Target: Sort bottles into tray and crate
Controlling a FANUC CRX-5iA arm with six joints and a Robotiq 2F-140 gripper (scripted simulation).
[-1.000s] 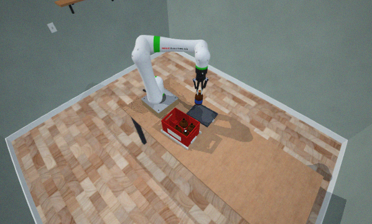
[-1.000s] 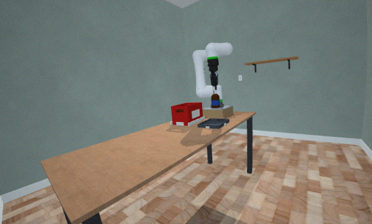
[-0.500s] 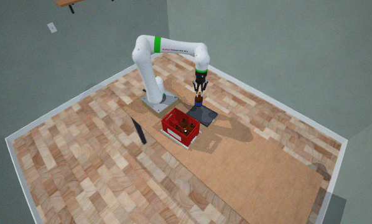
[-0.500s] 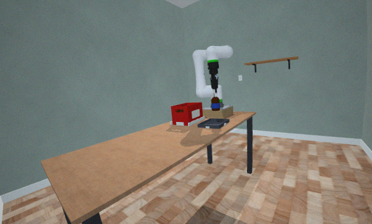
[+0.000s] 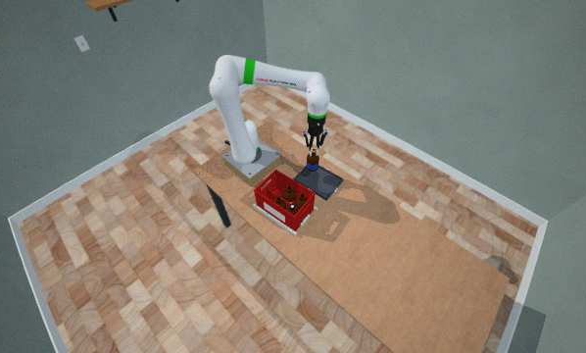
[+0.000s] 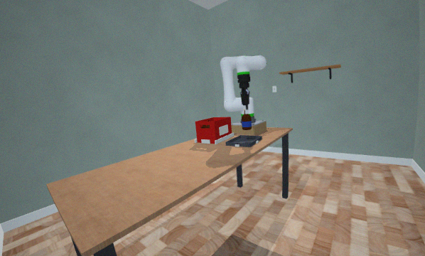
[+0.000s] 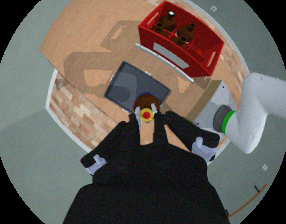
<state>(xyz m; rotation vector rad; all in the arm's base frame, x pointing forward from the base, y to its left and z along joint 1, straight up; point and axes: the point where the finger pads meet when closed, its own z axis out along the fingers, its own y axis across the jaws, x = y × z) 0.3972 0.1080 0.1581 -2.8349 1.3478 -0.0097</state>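
Observation:
My gripper (image 5: 315,147) (image 6: 246,107) (image 7: 146,110) is shut on the neck of a brown bottle (image 5: 313,161) (image 6: 246,121) with a blue label and a red cap (image 7: 148,115). The bottle hangs upright a little above the dark grey tray (image 5: 323,183) (image 6: 241,142) (image 7: 127,88), near its end toward the robot base. The red crate (image 5: 268,202) (image 6: 212,129) (image 7: 203,56) stands next to the tray and holds several brown bottles (image 5: 289,194) (image 7: 168,22) standing upright.
The robot's base plate (image 5: 254,164) (image 6: 256,126) sits on the table's far end beside the crate and tray. The long wooden table (image 5: 396,275) (image 6: 145,178) stretches away from them. A wall shelf (image 6: 310,69) hangs behind.

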